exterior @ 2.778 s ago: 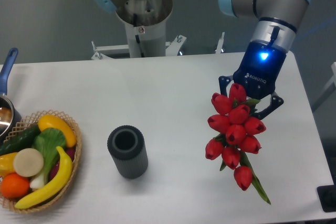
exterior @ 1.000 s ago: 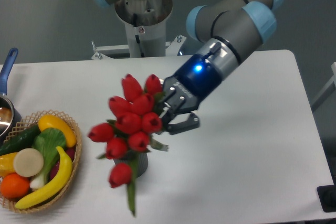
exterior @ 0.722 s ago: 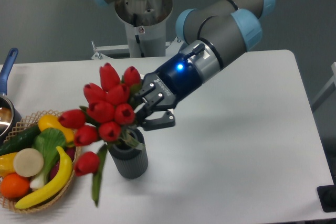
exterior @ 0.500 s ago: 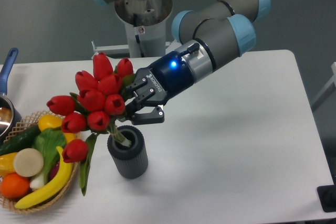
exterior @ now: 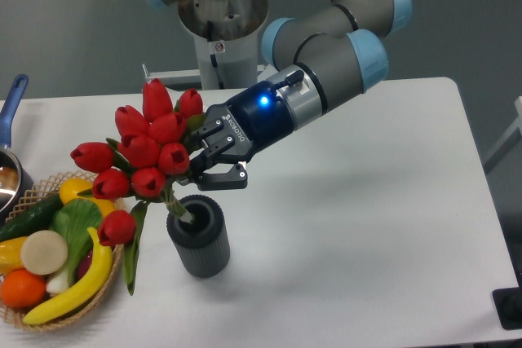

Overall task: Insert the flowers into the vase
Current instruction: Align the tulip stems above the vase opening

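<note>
The flowers [exterior: 143,152] are a bunch of red tulip buds with green stems and leaves, tilted to the left. Their stem ends [exterior: 181,211] hang above the round mouth of the vase [exterior: 198,235], a small dark grey ribbed cylinder standing on the white table. My gripper [exterior: 204,159] is shut on the flowers just right of the buds, above the vase's mouth. A long green leaf [exterior: 133,257] hangs down on the vase's left.
A wicker basket [exterior: 106,283] with plastic fruit and vegetables, among them a banana [exterior: 77,283], stands at the front left, close to the hanging leaf. A pot with a blue handle [exterior: 12,103] is at the left edge. The arm's base [exterior: 220,22] stands at the back.
The gripper carried the flowers from the table's right side leftward to the vase, turned the bunch more upright, and the stem ends came over the vase's mouth.
</note>
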Controlling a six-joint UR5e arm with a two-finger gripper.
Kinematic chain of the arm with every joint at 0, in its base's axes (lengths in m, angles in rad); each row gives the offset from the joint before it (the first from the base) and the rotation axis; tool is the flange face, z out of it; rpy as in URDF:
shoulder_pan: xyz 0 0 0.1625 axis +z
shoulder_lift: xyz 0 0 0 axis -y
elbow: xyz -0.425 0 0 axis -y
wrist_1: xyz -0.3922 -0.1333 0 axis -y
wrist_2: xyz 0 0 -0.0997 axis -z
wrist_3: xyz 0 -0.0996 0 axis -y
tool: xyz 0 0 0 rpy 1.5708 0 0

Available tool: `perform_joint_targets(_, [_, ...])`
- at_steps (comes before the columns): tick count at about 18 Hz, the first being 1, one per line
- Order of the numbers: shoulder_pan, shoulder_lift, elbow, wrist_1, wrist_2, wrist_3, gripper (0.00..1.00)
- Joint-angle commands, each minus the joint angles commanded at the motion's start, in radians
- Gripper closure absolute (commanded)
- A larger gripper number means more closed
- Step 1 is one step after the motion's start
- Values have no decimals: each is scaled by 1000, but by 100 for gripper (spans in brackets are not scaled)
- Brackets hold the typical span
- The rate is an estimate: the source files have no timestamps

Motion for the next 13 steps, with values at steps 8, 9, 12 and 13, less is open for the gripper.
perform_joint_targets(8, [5,-3,-45,0,0,48,74])
perform_joint_targets(9, [5,-5,-48,-2,0,46,74])
perform_joint_targets(12, [6,-5,-74,-2,0,46,74])
perform_joint_targets(13, [6,-6,-80,-2,0,46,74])
